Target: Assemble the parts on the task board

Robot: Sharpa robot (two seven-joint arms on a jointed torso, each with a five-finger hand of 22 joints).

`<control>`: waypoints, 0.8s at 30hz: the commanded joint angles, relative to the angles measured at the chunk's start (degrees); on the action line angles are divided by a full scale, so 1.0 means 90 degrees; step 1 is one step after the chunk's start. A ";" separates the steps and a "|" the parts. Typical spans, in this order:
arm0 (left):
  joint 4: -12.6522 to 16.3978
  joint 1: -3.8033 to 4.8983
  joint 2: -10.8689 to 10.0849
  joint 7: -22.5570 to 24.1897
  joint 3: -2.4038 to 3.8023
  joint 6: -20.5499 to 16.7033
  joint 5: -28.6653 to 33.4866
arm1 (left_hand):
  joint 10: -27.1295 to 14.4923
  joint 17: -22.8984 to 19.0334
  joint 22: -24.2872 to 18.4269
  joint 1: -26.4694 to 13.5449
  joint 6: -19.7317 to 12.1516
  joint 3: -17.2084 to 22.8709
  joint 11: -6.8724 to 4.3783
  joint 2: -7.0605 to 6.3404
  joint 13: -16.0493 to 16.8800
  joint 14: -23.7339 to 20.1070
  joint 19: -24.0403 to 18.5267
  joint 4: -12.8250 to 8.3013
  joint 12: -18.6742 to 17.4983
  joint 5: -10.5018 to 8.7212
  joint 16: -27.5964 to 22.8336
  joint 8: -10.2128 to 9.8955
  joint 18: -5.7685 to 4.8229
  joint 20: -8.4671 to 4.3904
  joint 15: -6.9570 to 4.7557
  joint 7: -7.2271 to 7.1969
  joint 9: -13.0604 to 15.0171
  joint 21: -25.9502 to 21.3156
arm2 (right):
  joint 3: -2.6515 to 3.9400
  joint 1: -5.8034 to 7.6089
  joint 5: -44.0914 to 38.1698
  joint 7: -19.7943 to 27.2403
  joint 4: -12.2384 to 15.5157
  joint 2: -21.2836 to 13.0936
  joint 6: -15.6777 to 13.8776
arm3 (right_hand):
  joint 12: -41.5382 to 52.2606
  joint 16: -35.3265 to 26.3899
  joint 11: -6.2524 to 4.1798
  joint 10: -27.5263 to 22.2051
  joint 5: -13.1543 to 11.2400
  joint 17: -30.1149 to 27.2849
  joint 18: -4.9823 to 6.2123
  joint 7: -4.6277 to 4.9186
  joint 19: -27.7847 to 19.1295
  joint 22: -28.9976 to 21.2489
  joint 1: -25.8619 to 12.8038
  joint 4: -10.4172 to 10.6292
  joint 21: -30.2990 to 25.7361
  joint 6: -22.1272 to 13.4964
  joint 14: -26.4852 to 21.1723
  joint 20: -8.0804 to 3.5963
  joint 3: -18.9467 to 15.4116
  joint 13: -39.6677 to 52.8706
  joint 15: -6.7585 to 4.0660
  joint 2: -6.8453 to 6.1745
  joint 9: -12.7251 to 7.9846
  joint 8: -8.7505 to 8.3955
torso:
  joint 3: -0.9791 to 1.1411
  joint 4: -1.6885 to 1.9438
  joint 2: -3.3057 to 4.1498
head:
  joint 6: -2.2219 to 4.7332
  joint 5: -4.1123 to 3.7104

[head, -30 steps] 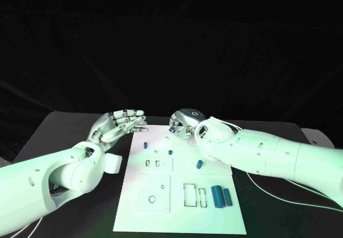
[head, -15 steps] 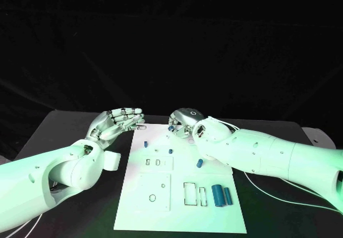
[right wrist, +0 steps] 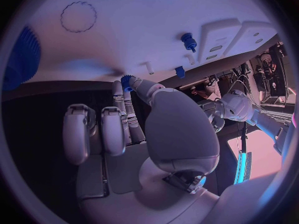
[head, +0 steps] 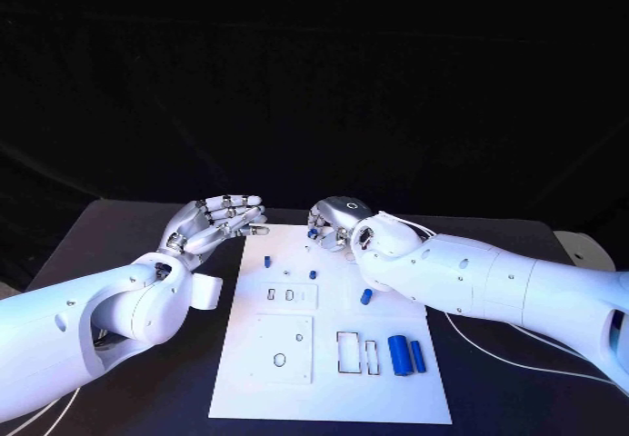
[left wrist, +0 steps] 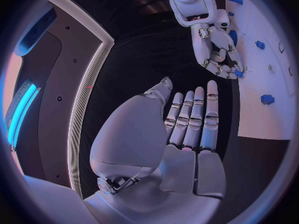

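White glossy arms, rounded shells, small dark screw dots. Silver segmented left hand (head: pixel 216 225) and right hand (head: pixel 338 221); thin white cable ran along right arm (head: pixel 511 289).

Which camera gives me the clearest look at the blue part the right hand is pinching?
Right wrist view: the blue part sits plainly at the right hand fingertips. Left wrist view shows it small; head view half-hides it.

White board (head: pixel 331 400) on a black table (head: pixel 118 236); small blue parts (head: pixel 401 355) on it. Both silver hands, left (head: pixel 216 222) and right (head: pixel 335 221), on white arms.
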 commanded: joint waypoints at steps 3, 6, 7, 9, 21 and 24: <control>0.0007 0.0008 0.0011 0.0065 0.0007 0.0098 0.0016 | -0.0019 0.0010 -0.0007 -0.0061 -0.0046 0.0040 0.0013 0.0000 -0.0003 -0.0027 -0.0033 -0.0009 -0.0034 0.0034 -0.0035 -0.0036 0.0044 -0.0001 0.0022 0.0412 -0.0009 -0.0022 | -0.0006 -0.0012 -0.0052 0.0000 -0.0046 -0.0007 0.0161 | -0.0130 0.0023 0.0093 -0.0260 -0.0096 -0.0021 -0.0025 0.0110 -0.0197 -0.0280 -0.0100 0.0067 -0.0220 -0.0387 0.0285 0.0068 0.0004 -0.0028 0.0118 -0.0163 -0.0027 -0.0202 | -0.0001 0.0004 -0.0008 | -0.0009 0.0014; 0.0004 0.0008 0.0005 0.0064 0.0007 0.0095 0.0016 | -0.0019 0.0010 -0.0007 -0.0061 -0.0046 0.0040 0.0013 0.0000 -0.0003 -0.0027 -0.0033 -0.0009 -0.0034 0.0034 -0.0035 -0.0036 0.0044 -0.0001 0.0022 0.0412 -0.0009 -0.0022 | -0.0007 -0.0011 -0.0064 0.0030 0.0007 -0.0063 0.0059 | -0.0209 -0.0053 0.0174 -0.0599 -0.0112 -0.0177 0.0050 0.0199 -0.0402 -0.0618 -0.0151 0.0093 -0.0472 -0.0848 0.0231 0.0149 -0.0064 -0.0060 0.0186 -0.0361 -0.0099 -0.0514 | -0.0001 -0.0003 -0.0014 | -0.0012 0.0028; 0.0002 0.0008 0.0002 0.0063 0.0007 0.0094 0.0016 | -0.0019 0.0010 -0.0007 -0.0061 -0.0046 0.0040 0.0013 0.0000 -0.0003 -0.0027 -0.0033 -0.0009 -0.0034 0.0034 -0.0035 -0.0036 0.0044 -0.0001 0.0022 0.0412 -0.0009 -0.0022 | -0.0007 -0.0011 -0.0073 0.0035 0.0030 -0.0085 0.0025 | -0.0210 -0.0102 0.0168 -0.0694 0.0039 -0.0264 0.0075 0.0172 -0.0465 -0.0725 -0.0157 0.0096 -0.0555 -0.0948 0.0201 0.0157 -0.0127 -0.0062 0.0182 -0.0413 -0.0100 -0.0579 | 0.0000 -0.0006 -0.0016 | -0.0012 0.0030; -0.0006 0.0008 -0.0004 0.0064 0.0007 0.0091 0.0016 | -0.0020 0.0012 -0.0011 -0.0068 -0.0048 0.0049 0.0014 0.0000 -0.0001 -0.0025 -0.0039 -0.0008 -0.0038 0.0034 -0.0039 -0.0036 0.0045 0.0002 0.0024 0.0414 -0.0010 -0.0026 | -0.0007 -0.0010 -0.0086 0.0041 0.0087 -0.0141 -0.0036 | -0.0210 -0.0148 0.0172 -0.0776 0.0045 -0.0347 0.0105 0.0160 -0.0544 -0.0865 -0.0153 0.0098 -0.0658 -0.0980 0.0174 0.0159 -0.0176 -0.0064 0.0186 -0.0438 -0.0091 -0.0604 | 0.0005 -0.0012 -0.0014 | -0.0015 0.0031; -0.0057 0.0007 -0.0116 0.0007 0.0007 0.0203 0.0158 | -0.0036 0.0014 -0.0019 -0.0086 -0.0064 0.0068 0.0022 0.0000 -0.0001 -0.0040 -0.0055 -0.0006 -0.0054 0.0034 -0.0060 -0.0042 0.0046 0.0011 0.0031 0.0422 -0.0014 -0.0035 | -0.0001 0.0154 0.0503 0.0344 0.1246 -0.1423 -0.0255 | 0.0058 -0.0129 0.0173 -0.0583 0.0184 -0.0329 0.0081 0.0236 -0.0463 -0.0749 -0.0093 0.0124 -0.0617 -0.1023 0.0187 0.0159 -0.0262 0.0013 0.0186 -0.0432 -0.0043 -0.0690 | 0.0010 -0.0063 -0.0041 | 0.0041 0.0012; -0.0061 0.0007 -0.0142 -0.0005 0.0007 0.0247 0.0190 | -0.0045 0.0015 -0.0023 -0.0085 -0.0073 0.0081 0.0026 0.0000 -0.0001 -0.0049 -0.0062 -0.0012 -0.0061 0.0034 -0.0070 -0.0045 0.0047 0.0015 0.0035 0.0425 -0.0016 -0.0040 | -0.0001 0.0233 0.0930 0.0464 0.1589 -0.1856 -0.0085 | 0.0274 -0.0064 0.0190 -0.0244 0.0212 -0.0239 0.0044 0.0298 -0.0356 -0.0569 -0.0133 0.0195 -0.0503 -0.1022 0.0217 0.0175 -0.0328 0.0093 0.0202 -0.0446 -0.0015 -0.0736 | 0.0021 -0.0069 -0.0050 | 0.0041 -0.0047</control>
